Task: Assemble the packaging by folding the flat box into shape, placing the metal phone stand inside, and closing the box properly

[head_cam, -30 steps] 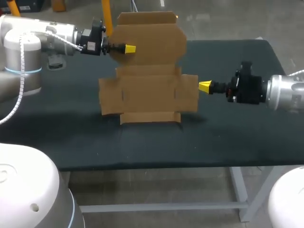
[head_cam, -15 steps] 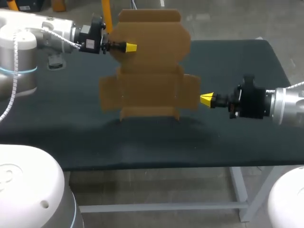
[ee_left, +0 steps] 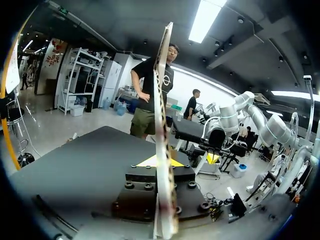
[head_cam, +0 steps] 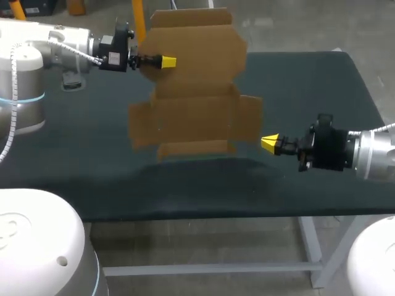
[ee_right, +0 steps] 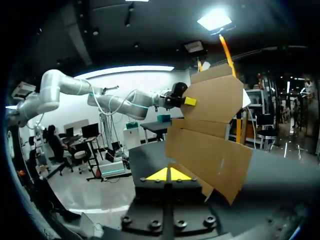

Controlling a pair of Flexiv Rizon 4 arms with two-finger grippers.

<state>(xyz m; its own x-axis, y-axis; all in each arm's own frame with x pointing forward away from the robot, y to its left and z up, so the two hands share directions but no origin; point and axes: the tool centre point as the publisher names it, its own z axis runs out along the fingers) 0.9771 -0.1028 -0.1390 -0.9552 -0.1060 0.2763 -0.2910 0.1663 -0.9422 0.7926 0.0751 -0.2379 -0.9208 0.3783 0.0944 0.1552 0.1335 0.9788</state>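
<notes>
The flat brown cardboard box (head_cam: 194,114) hangs unfolded above the black table (head_cam: 308,80), its flaps spread. My left gripper (head_cam: 168,61) is shut on its upper panel from the left side. In the left wrist view the box (ee_left: 162,125) stands edge-on between the yellow tips of the left gripper (ee_left: 161,161). My right gripper (head_cam: 268,143) is shut with nothing in it, just right of and below the box's right flap, apart from it. In the right wrist view the box (ee_right: 207,145) hangs ahead of the right gripper (ee_right: 170,174). No phone stand shows plainly.
A small dark grey object (head_cam: 73,80) lies on the table at the far left, under my left arm. The table's front edge (head_cam: 203,216) runs below the box.
The box has risen off the table in the left gripper. My right gripper has moved along the box's right flap, toward the table's front.
</notes>
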